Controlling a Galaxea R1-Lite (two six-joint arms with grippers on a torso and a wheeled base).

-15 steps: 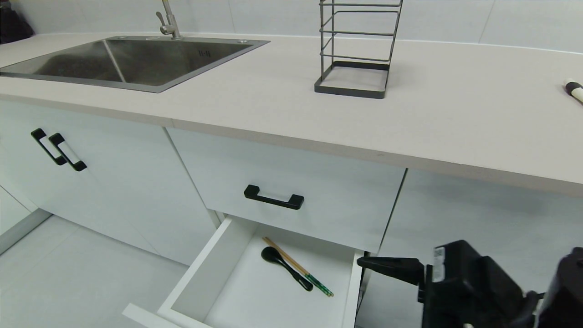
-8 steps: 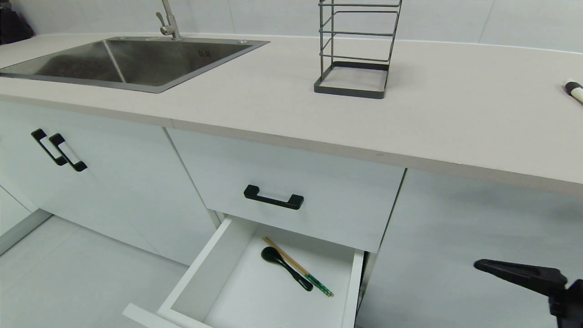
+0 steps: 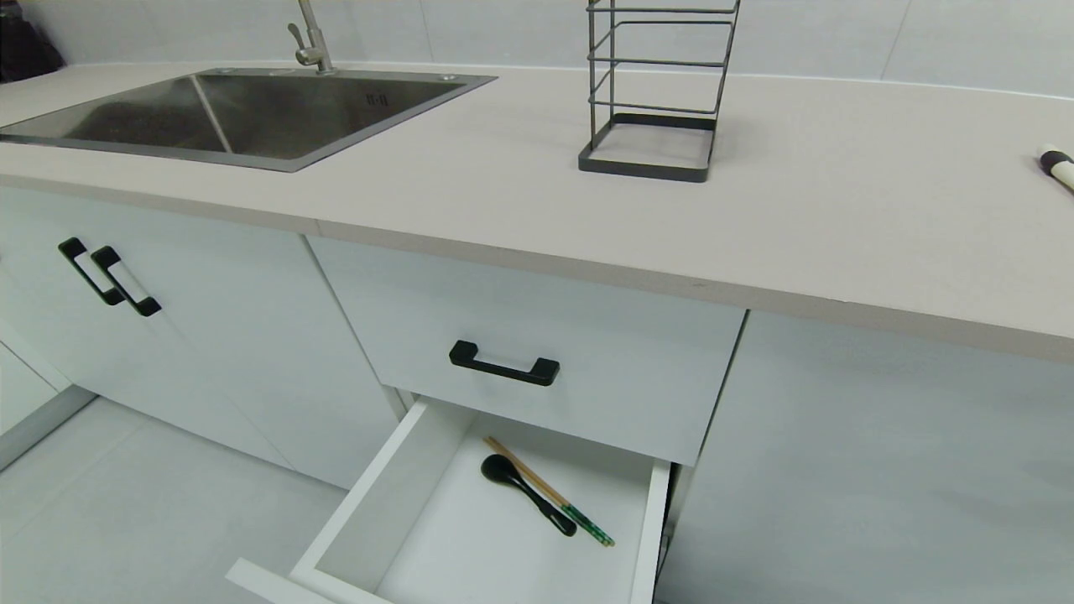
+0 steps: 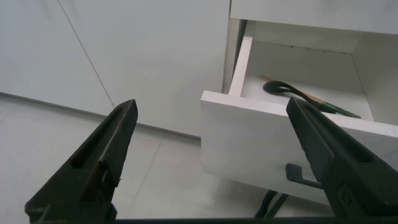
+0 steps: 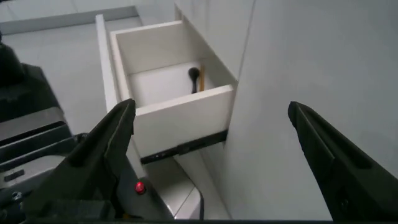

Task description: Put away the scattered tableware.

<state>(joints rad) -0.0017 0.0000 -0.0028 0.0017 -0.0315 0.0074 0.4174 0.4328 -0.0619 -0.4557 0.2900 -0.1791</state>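
Observation:
A black spoon [image 3: 497, 469] and a pair of wooden chopsticks [image 3: 589, 526] with green ends lie side by side in the open lower drawer [image 3: 388, 470]. My left gripper [image 4: 211, 107] is open and low, in front of the white drawer front [image 4: 261, 140]; the spoon [image 4: 285, 88] lies inside beyond it. My right gripper [image 5: 209, 111] is open beside the drawer [image 5: 180, 118], holding nothing, and the spoon [image 5: 198, 76] lies on the drawer's floor.
On the beige countertop [image 3: 503, 193] are a steel sink [image 3: 235, 109], an empty wire rack [image 3: 654, 101] and a black-and-white item [image 3: 1057, 166] at the far right edge. The shut upper drawer has a black handle [image 3: 503, 365]. Cabinet doors carry handles [image 3: 109, 277].
My right gripper, near the drawer's right corner a second ago, has pulled back to the right and left the head view. Spoon, chopsticks and drawer have not moved.

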